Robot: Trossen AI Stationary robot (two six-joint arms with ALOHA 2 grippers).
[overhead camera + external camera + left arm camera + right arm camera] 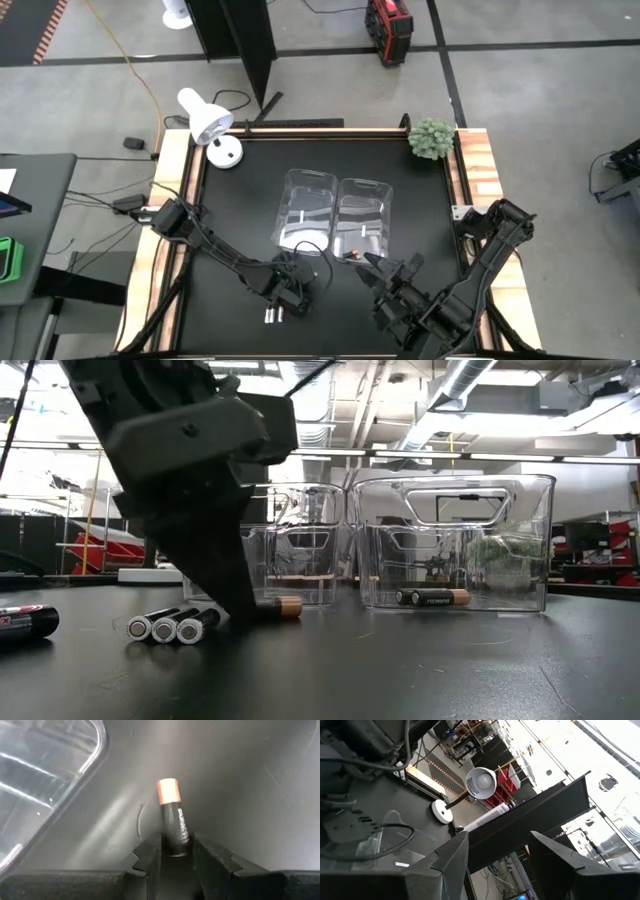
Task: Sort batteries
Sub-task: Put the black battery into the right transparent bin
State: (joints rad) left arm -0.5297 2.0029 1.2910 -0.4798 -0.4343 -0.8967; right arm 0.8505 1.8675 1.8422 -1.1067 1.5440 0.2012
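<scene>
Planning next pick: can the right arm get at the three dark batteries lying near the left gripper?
Probably not: the left gripper, shut on a dark copper-tipped battery, stands between the three dark batteries and the open right gripper.

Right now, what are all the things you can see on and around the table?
Bins: two, clear plastic, side by side mid-table.
Gripped battery: one, black with copper end, on the table in the left claw's grip.
Battery in bin: at least one, dark with copper end, in the right-hand bin.
Loose batteries: three, dark with silver ends, in a row on the table.
Lamp: one, white, back left corner.
Plant: one, green, back right corner.
Table: one, black top.
Left claw: closed on a dark battery.
Right claw: open, near the bins.
</scene>
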